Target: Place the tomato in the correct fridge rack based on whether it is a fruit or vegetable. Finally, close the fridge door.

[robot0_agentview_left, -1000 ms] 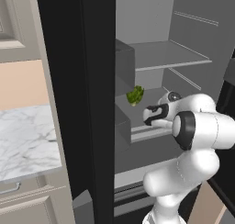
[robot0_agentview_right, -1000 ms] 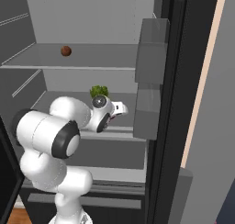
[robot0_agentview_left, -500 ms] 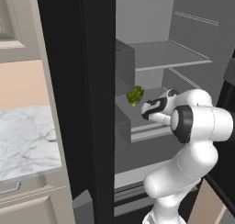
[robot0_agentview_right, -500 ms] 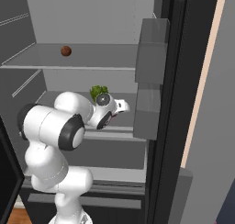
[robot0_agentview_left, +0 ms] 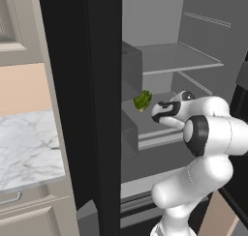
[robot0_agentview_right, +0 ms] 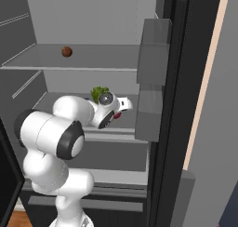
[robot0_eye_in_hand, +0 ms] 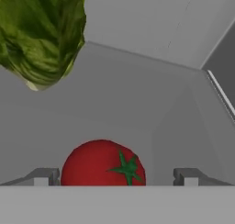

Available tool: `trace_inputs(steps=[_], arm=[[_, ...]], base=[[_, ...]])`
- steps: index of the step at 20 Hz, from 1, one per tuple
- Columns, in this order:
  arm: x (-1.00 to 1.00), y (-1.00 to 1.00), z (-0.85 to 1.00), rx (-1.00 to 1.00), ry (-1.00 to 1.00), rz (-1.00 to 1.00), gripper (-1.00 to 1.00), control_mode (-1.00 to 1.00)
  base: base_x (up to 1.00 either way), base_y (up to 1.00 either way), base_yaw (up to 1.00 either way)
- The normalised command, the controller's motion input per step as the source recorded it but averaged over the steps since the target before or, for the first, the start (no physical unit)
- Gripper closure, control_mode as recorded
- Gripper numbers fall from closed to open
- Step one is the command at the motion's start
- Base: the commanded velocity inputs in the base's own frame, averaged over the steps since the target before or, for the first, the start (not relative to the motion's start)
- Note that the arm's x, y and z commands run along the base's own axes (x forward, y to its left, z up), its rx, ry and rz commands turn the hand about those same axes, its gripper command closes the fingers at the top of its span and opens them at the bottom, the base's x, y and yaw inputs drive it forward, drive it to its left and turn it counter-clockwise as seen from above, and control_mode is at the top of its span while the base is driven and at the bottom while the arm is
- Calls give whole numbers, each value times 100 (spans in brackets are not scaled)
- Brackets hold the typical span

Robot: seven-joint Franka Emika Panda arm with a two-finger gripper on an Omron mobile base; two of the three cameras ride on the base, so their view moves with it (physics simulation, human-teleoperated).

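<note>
Tomato [robot0_eye_in_hand: 102,163] is seen in the hand view lying on the grey fridge rack [robot0_eye_in_hand: 137,103], between the two grey fingertips [robot0_eye_in_hand: 43,176] of the gripper [robot0_eye_in_hand: 114,177]; the jaws are spread wide apart, with a clear gap shown on the right side of the tomato, so it is not clamped. Its green stalk is turned toward the camera. A green leafy bunch [robot0_eye_in_hand: 41,35] is set on the same rack, further in and to the upper left of that view, apart from the tomato. In the right base view a sliver of red [robot0_agentview_right: 118,114] is visible just below the white hand [robot0_agentview_right: 111,110], low over the rack [robot0_agentview_right: 60,98], with the leafy bunch [robot0_agentview_right: 98,93] just behind the hand. On the shelf above [robot0_agentview_right: 93,63], a small brown ball [robot0_agentview_right: 67,51] is placed near its left side. In the left base view the hand [robot0_agentview_left: 167,111] is reached into the fridge beside the leafy bunch [robot0_agentview_left: 142,100], and the black fridge door [robot0_agentview_left: 82,109] is stood open next to a marble bench [robot0_agentview_left: 26,148].
</note>
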Motion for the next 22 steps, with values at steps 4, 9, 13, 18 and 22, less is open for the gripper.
trace_inputs(steps=[4,9,13,18,22], arm=[[0,2,25,0,0,0,-100,-100],[-1,27,19,-4,0,3,-100,-100],[-20,23,26,-5,0,1,-100,-100],[-25,14,26,-1,0,2,-100,-100],[-33,24,37,0,-1,6,-100,-100]], base=[[0,0,0],[0,0,0],[0,0,0],[0,0,0],[0,0,0]])
